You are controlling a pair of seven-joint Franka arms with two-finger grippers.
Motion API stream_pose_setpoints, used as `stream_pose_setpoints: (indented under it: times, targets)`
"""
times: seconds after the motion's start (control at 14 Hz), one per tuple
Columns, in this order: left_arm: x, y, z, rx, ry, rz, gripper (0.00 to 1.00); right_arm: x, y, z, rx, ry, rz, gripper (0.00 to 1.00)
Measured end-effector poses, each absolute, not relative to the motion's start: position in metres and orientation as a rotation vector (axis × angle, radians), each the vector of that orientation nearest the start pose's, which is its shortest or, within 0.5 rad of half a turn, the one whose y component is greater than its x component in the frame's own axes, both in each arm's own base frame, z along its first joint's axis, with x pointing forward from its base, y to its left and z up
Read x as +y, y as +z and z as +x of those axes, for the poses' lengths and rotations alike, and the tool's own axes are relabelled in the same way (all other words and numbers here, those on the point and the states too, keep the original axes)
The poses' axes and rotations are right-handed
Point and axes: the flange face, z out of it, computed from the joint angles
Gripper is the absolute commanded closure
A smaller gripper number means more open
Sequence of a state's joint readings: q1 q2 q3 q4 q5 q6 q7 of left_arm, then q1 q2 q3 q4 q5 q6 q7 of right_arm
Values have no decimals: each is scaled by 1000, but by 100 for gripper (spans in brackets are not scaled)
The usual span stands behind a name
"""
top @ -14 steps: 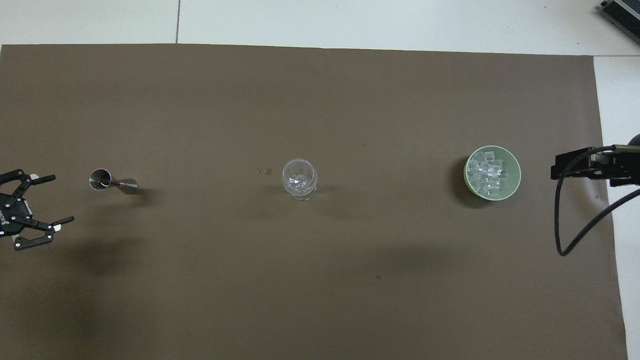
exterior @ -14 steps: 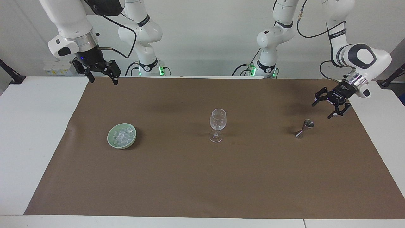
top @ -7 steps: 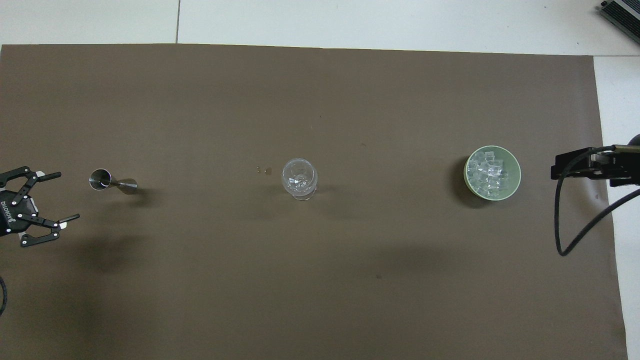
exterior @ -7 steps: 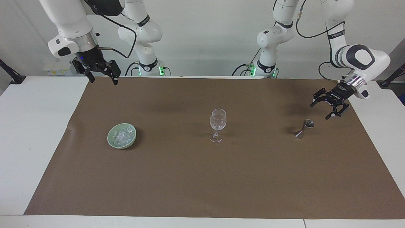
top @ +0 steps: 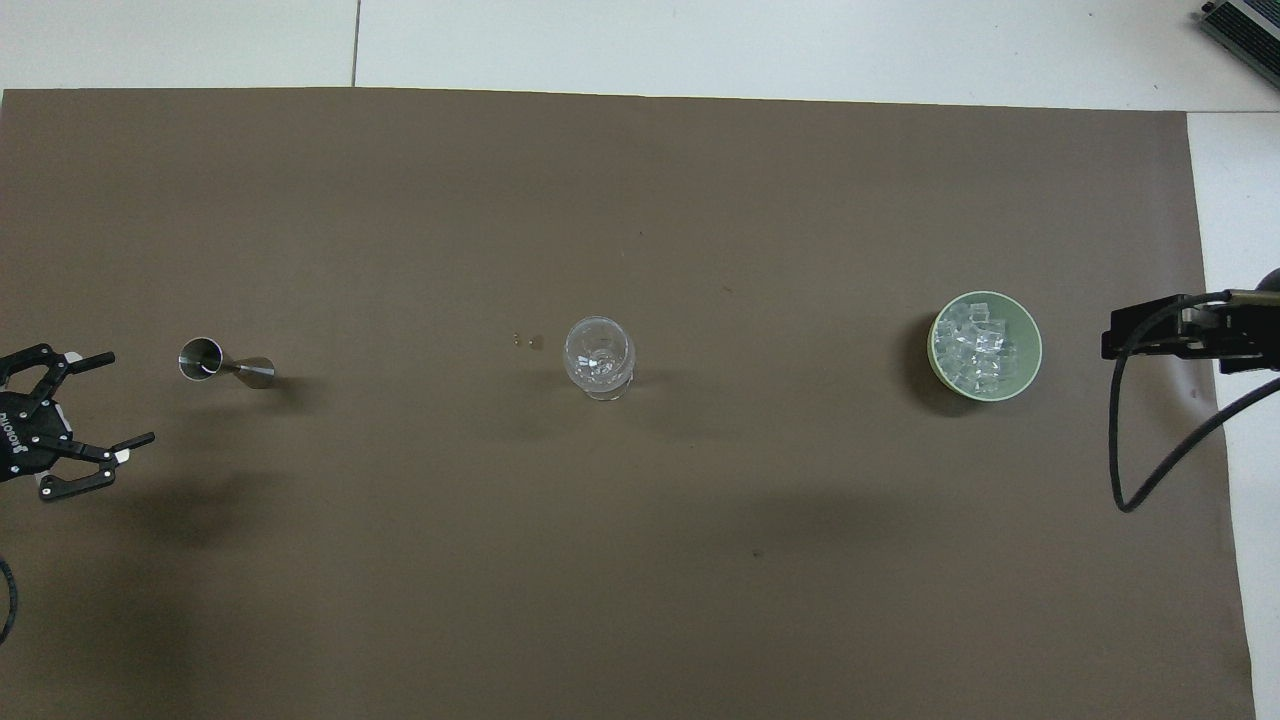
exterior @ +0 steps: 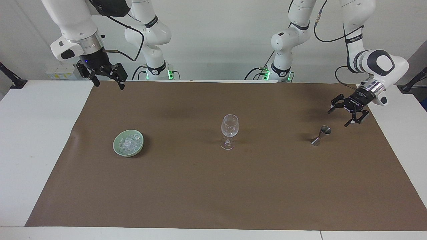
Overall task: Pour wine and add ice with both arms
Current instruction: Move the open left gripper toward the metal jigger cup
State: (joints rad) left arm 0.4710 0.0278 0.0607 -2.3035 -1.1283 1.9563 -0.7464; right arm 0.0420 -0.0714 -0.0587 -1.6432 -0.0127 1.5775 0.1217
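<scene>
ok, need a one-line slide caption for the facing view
Wine glass mid-mat between bowl of ice and metal jigger; left end effector open beside the jigger, right end effector open, waiting.

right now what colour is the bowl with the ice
Pale green; the bowl holds clear ice. It shows best in the overhead view.

A matt brown paper-like sheet [exterior: 213,186] covers the smooth white bench [exterior: 36,140]. The wine glass [exterior: 229,131] is clear, glossy glass. The jigger [exterior: 321,135] looks like polished metal. The bowl [exterior: 128,143] has a smooth pale green glaze and holds glittery, translucent ice [top: 978,345]. The arms [exterior: 71,23] have glossy white shells with silver metal wrist rings.
</scene>
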Motion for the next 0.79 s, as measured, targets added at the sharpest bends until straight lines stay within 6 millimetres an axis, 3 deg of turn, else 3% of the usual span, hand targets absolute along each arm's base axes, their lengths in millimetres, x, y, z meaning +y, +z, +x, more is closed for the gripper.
stream_pose_setpoints:
  times: [0.29, 0.79]
  targets:
    - [207, 304, 453, 1815, -573, 1145, 0, -11, 630, 532, 217, -9, -3142, 0]
    - [201, 273, 455, 1780, -592, 1073, 0, -11, 630, 532, 217, -9, -3142, 0]
